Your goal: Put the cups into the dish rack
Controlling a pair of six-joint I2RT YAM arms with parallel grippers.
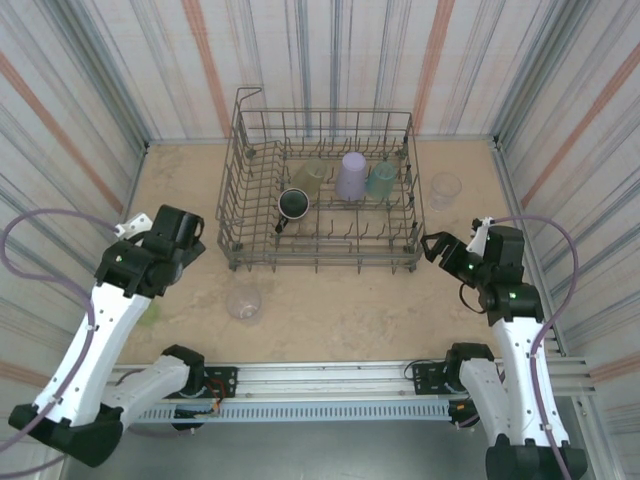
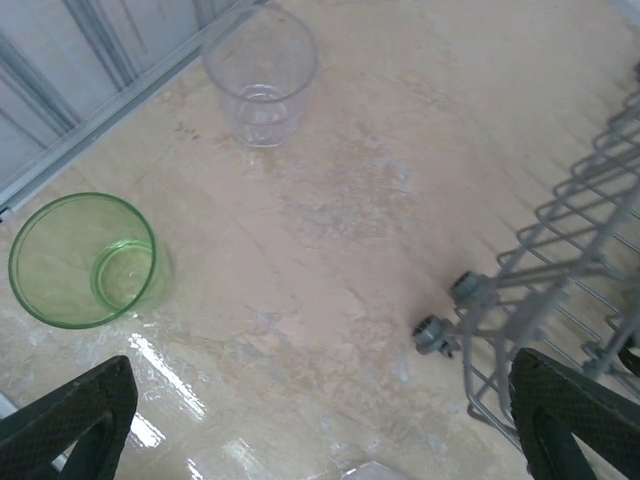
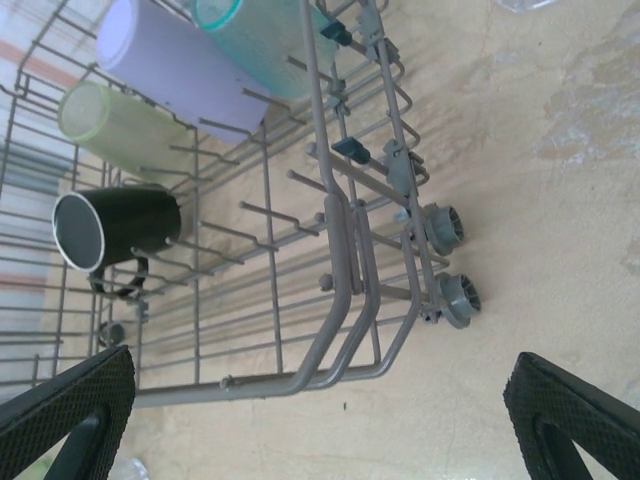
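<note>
- The left gripper (image 2: 320,445) sits closest to the left wrist lens. Its black, finely knurled pads (image 2: 70,420) stand at the two lower corners of that view, so the jaws are spread wide with nothing between them.
- The right gripper (image 3: 320,425) has the same rough black fingers (image 3: 575,420), also parted wide and holding nothing.
- The table (image 1: 330,310) is a glossy, mottled beige slab with a stone look.
- The dish rack (image 1: 230,200) is a boxy basket of thin grey wire with upright tines and small ribbed wheels (image 3: 445,225). It stands mid-table, its long axis running left to right.
- Four cups rest inside the rack, leaning on the tines:
  - an opaque lavender tumbler (image 1: 352,175), closed base up
  - a translucent teal tumbler (image 1: 381,180) on its right
  - an olive-yellow tumbler (image 1: 308,177) on its left
  - a dark handled mug (image 1: 293,204), nearer, its pale-rimmed mouth showing from above
- A clear tumbler (image 1: 244,300) stands upright on the table, mouth up, just in front of the rack's near-left corner.
- A second clear tumbler (image 1: 445,188) stands just beside the rack's right wall.
- A bright green cup (image 2: 85,260) of see-through plastic stands upright near the left wall.
- The white left arm rises from its base with the elbow bent, its wrist tilted down near the rack's near-left corner.
- The right arm stands steeper, and its fingers point left at the rack's near-right corner.
</note>
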